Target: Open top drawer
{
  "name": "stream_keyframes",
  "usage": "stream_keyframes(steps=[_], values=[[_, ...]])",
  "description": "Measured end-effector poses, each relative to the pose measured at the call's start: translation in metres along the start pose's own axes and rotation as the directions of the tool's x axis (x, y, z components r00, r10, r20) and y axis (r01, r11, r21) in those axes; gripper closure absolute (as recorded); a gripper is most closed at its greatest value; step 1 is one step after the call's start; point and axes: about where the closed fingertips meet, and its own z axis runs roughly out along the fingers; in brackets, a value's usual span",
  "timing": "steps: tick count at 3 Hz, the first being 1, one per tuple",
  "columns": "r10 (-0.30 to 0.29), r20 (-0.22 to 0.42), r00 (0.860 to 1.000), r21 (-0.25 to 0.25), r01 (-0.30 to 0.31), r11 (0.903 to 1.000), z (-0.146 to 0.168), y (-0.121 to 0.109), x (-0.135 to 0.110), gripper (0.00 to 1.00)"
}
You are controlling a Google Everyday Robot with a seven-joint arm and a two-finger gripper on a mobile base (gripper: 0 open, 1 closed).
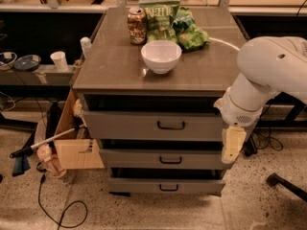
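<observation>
The top drawer is the widest grey front, just under the cabinet top. It has a small black loop handle at its centre, and a dark gap shows above it. My gripper hangs cream-coloured from the white arm, pointing down at the right end of the top drawer front. It is well to the right of the handle and holds nothing that I can see.
The middle drawer and bottom drawer sit below. On top stand a white bowl, a can and green chip bags. A cardboard box and a cable lie to the left.
</observation>
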Motion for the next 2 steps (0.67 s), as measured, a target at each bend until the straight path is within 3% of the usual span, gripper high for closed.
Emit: stream_keyframes(steps=[2], values=[[0.000, -0.013, 1.000, -0.001, 0.000, 1.0000, 0.032, -0.047, 0.003, 0.00]])
